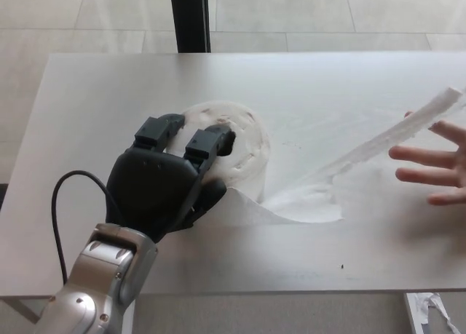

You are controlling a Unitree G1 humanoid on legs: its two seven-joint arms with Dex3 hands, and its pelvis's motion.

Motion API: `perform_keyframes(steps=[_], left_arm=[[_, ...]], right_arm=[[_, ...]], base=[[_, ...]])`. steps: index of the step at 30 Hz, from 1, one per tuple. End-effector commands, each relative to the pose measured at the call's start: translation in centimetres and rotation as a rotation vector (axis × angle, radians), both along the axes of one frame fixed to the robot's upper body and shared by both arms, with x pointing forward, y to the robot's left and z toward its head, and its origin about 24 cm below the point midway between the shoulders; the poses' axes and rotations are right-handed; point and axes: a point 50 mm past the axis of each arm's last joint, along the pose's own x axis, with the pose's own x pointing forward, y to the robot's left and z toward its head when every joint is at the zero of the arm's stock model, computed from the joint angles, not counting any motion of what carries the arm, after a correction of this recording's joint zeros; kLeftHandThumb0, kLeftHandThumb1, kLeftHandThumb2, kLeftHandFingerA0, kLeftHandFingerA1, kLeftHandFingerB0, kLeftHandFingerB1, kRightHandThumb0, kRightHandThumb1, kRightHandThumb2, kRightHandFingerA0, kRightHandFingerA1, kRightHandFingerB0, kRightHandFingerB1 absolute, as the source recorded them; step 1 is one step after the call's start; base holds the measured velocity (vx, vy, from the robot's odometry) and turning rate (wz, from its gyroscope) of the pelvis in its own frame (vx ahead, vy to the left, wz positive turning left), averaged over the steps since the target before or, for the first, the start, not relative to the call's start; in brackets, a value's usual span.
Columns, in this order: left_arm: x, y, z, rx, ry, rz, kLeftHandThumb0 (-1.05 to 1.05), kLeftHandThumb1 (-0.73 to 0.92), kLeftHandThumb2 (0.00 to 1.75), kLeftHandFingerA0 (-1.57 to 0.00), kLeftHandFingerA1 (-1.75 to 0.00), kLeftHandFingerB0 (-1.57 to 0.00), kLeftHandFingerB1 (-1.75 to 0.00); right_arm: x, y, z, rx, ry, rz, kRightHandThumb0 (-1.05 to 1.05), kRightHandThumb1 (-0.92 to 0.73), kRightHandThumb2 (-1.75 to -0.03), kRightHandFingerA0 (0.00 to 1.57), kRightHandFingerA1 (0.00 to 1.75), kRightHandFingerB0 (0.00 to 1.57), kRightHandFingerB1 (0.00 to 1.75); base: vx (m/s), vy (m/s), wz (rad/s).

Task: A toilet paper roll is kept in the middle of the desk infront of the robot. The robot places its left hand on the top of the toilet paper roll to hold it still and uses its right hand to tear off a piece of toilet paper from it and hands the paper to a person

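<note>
Left hand: the left hand [166, 181] holds the toilet paper roll [237, 146] from its left side, the palm beside it; its 2 fingers [208, 145] reach over the top of the roll, beside the core hole.
Left arm: the silver forearm [102, 283] enters from the lower left corner, with a black cable [60, 203] looping beside the wrist.
Right hand: no part of it shows in the head view.
Toilet paper roll: stands on end near the middle of the desk [109, 101], partly covered by the left hand.
Paper strip: a loose paper strip [364, 152] runs from the base of the roll toward the right edge, rising off the desk at its far end; near the roll it lies crumpled and flat on the surface.
Person's hand: a person's hand [437, 163] enters from the right edge, fingers spread, pointing left, just beside the raised end of the strip; contact with the strip cannot be told.
Background: a dark post [191, 17] stands behind the far edge of the desk, on a tiled floor [328, 14].
</note>
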Motion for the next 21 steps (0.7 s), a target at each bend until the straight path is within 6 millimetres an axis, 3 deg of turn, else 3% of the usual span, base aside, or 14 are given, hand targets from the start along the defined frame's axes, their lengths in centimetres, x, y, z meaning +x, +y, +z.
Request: perform_keyframes(steps=[1,2,10,14,16,17,18,21], left_arm=[[-3.7,2.5,-6.7,0.132,0.393,0.045,-0.67,0.69,1.03,-0.29,-0.58,-0.36,-0.55],[-3.8,2.5,-6.7,0.129,0.400,0.047,-0.61,0.83,0.65,-0.33,-0.51,-0.40,-0.42],[-4.3,2.9,-7.2,0.145,0.428,0.056,-0.61,0.85,0.65,-0.33,-0.49,-0.38,-0.41],[-4.7,2.6,-7.5,0.156,0.427,0.048,-0.62,0.85,0.65,-0.34,-0.48,-0.39,-0.39],[-4.8,2.5,-7.6,0.148,0.438,0.044,-0.61,0.85,0.65,-0.32,-0.48,-0.38,-0.39],[-4.8,2.2,-7.6,0.150,0.432,0.035,-0.61,0.85,0.65,-0.33,-0.48,-0.38,-0.39],[-4.9,2.0,-7.6,0.151,0.424,0.025,-0.60,0.84,0.65,-0.34,-0.49,-0.40,-0.40],[-5.2,1.7,-7.7,0.155,0.430,0.018,-0.62,0.86,0.65,-0.32,-0.48,-0.39,-0.39]], right_arm=[[-1.1,-2.5,3.0,-0.035,-0.150,-0.107,-0.23,-0.62,-1.04,0.93,1.75,0.77,1.59],[-1.7,-3.5,3.8,-0.062,-0.166,-0.145,-0.21,-0.56,-1.13,0.93,1.75,0.78,1.58],[-4.2,-6.8,6.5,-0.102,-0.229,-0.241,-0.28,-0.61,-1.04,0.97,1.75,0.82,1.59],[-5.6,-8.3,7.3,-0.125,-0.234,-0.302,-0.24,-0.54,-1.09,1.02,1.75,0.84,1.56],[-5.7,-8.3,7.5,-0.137,-0.267,-0.286,-0.25,-0.57,-0.99,0.98,1.75,0.80,1.58],[-5.7,-8.2,7.6,-0.169,-0.253,-0.300,-0.21,-0.56,-1.05,1.14,1.71,0.82,1.44],[-5.5,-7.9,7.6,-0.198,-0.256,-0.288,-0.23,-0.54,-1.06,0.99,1.75,0.83,1.58],[-5.5,-7.6,7.8,-0.285,-0.249,-0.275,-0.21,-0.52,-1.13,0.96,1.75,0.82,1.60]], base=[[0.00,0.000,0.00],[0.00,0.000,0.00],[0.00,0.000,0.00],[0.00,0.000,0.00],[0.00,0.000,0.00],[0.00,0.000,0.00],[0.00,0.000,0.00],[0.00,0.000,0.00]])
